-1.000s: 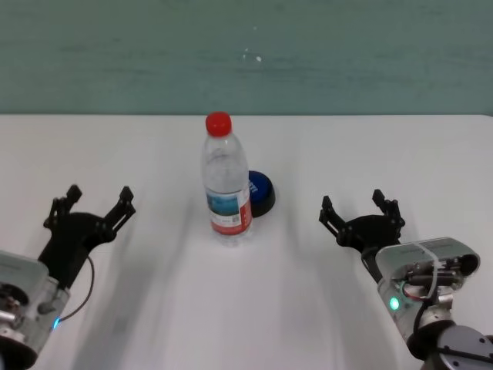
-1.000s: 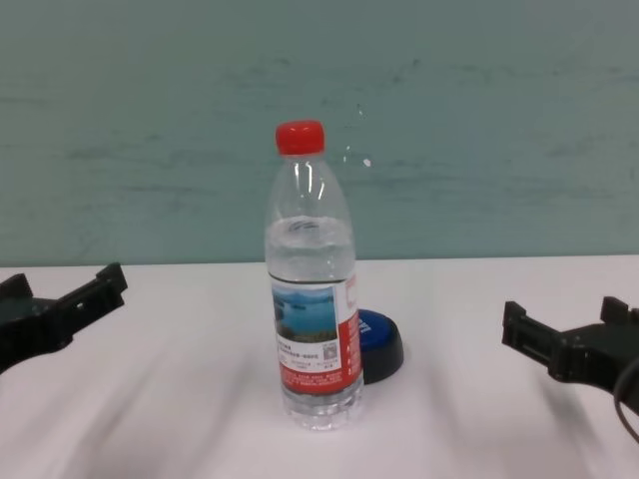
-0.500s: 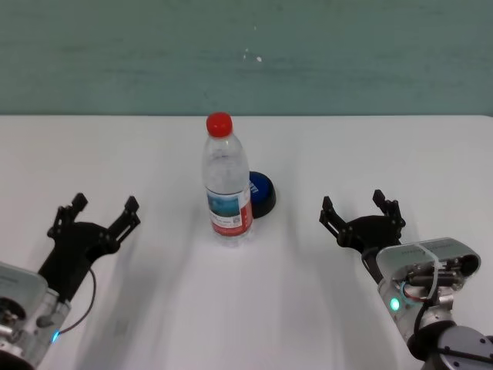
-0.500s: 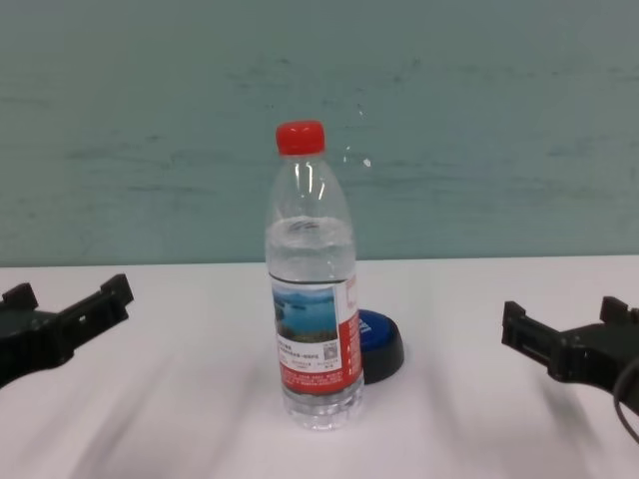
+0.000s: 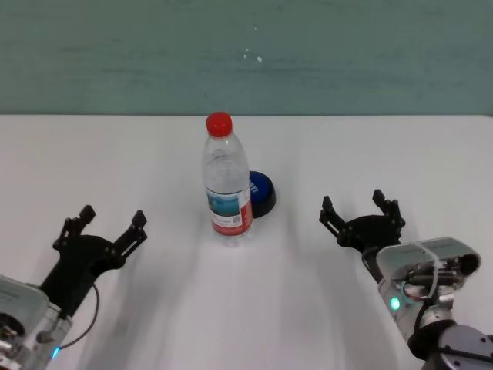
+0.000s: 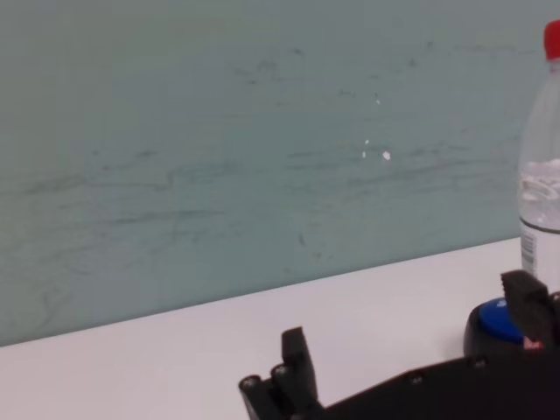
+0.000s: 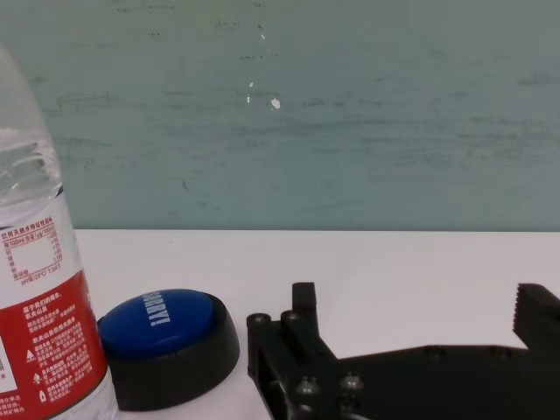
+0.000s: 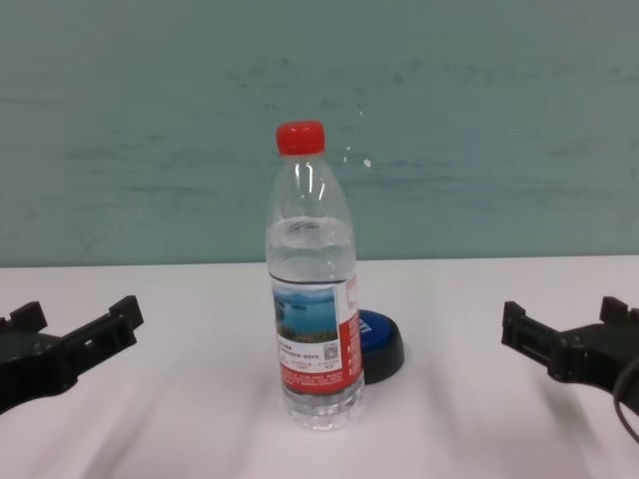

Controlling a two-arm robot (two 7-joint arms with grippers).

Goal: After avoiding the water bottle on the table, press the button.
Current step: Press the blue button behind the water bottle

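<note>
The tall clear plastic water bottle point(image 5: 226, 179) with a red screw cap and a red-and-white label stands upright near the middle of the flat white table point(image 5: 323, 146). The low round button point(image 5: 260, 193), with a blue domed top on a black base, sits just behind the bottle and a little toward the robot's right. In the chest view the bottle point(image 8: 311, 279) covers the left part of the button point(image 8: 380, 344). The 2 look very close together at their bases, but I cannot tell if they touch.

The black left gripper point(image 5: 108, 230) hovers high over the table on the robot's left side, well apart from the bottle. Its 2 fingers are spread wide and hold nothing. In the left wrist view the left gripper point(image 6: 407, 359) points toward the far wall, and the button point(image 6: 493, 319) and the bottle point(image 6: 542, 166) show beyond 1 of its fingers.

The black right gripper point(image 5: 359, 211) stays on the robot's right side, also high over the table and well apart from the button. Its fingers are spread apart too, with nothing between them. In the right wrist view the right gripper point(image 7: 418, 332) sits in the foreground, and the button point(image 7: 168, 348) stands beside the red label of the bottle point(image 7: 39, 306).
</note>
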